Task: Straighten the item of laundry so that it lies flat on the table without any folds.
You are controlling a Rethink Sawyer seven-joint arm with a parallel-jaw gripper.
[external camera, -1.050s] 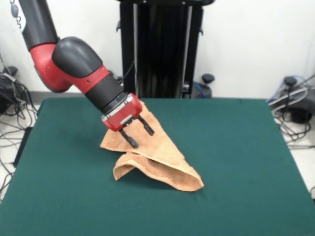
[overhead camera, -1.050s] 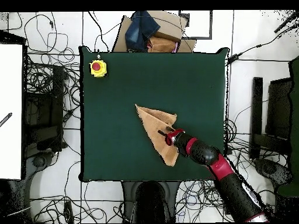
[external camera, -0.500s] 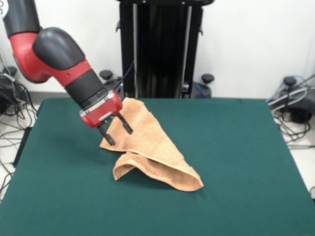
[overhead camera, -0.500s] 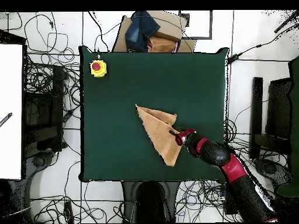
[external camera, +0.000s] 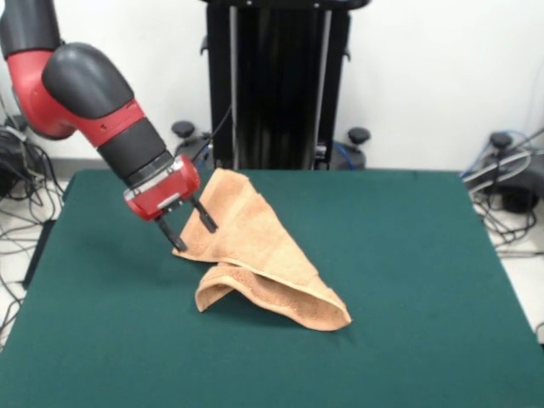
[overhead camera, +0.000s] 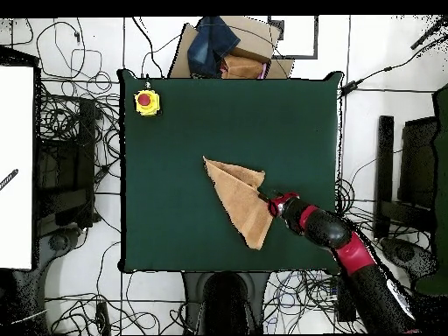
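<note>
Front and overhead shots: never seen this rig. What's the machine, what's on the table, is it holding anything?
It is a single red and black robot arm with a two-finger gripper. One picture faces the robot across the table; the other looks straight down. On the green table lies a peach towel, folded into a rough triangle with one edge humped up. The gripper is open and empty, at the towel's edge. A yellow box with a red button sits near one corner.

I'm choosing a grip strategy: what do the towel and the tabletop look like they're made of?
The towel looks like soft peach-orange terry cloth: matte, with a nubbly loop texture along its folded edge. The table top looks like dark green felt or similar fabric: flat, matte, no glare. Neither can be confirmed by look alone.
</note>
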